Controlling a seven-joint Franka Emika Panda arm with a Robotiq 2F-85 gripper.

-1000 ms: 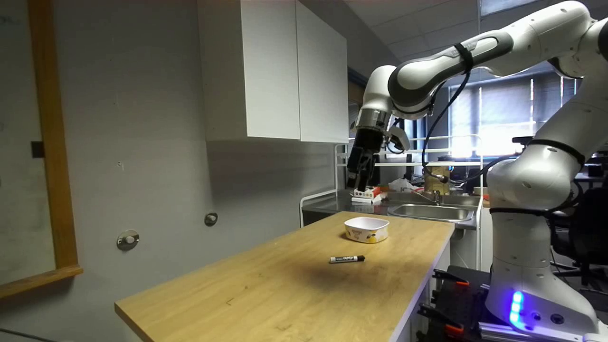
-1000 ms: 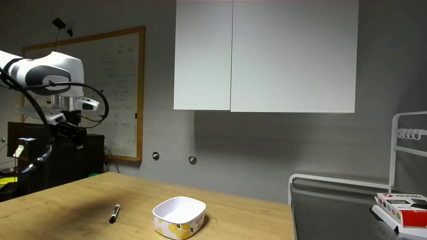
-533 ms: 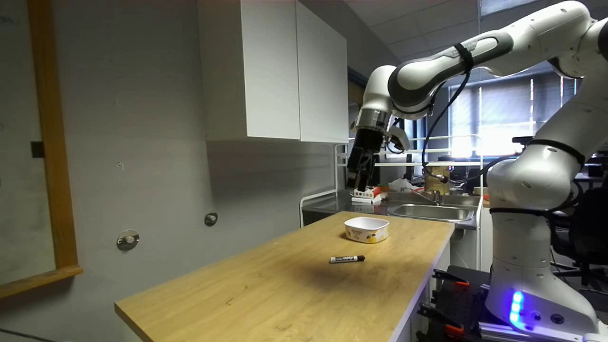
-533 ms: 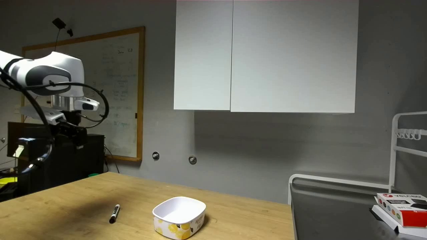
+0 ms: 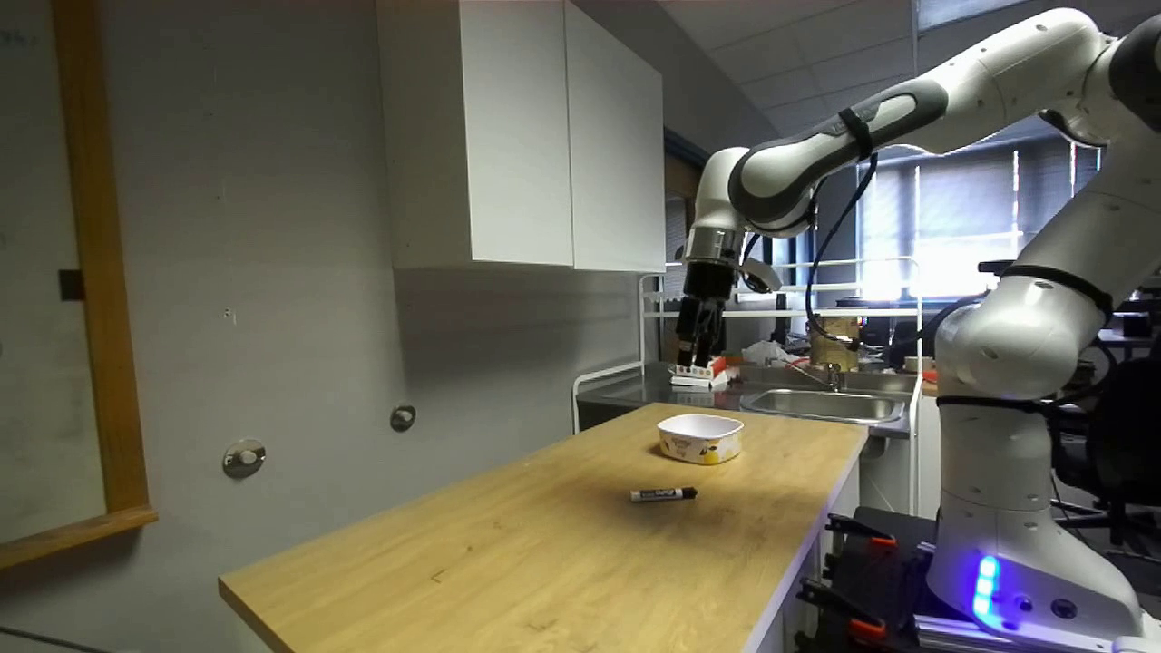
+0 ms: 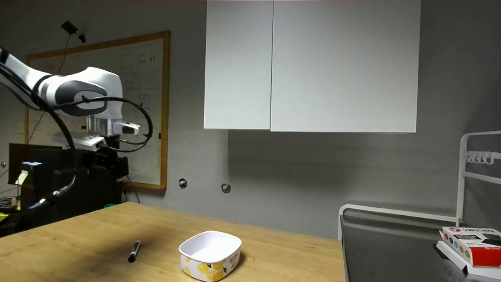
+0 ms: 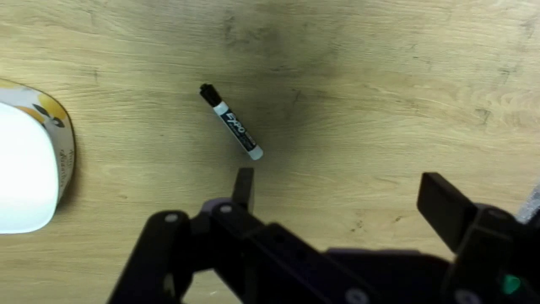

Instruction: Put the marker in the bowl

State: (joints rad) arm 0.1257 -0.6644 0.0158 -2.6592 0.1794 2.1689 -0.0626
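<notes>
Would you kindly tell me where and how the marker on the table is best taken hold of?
I would grip the marker mid-barrel, coming straight down from above. It is slim and lies flat on the table, apart from the bowl, so the open jaws could likely straddle its narrow width, turned to suit its slant in the wrist view.

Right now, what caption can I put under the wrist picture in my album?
Open gripper above the table: Expo marker lying outside the bowl.
</notes>
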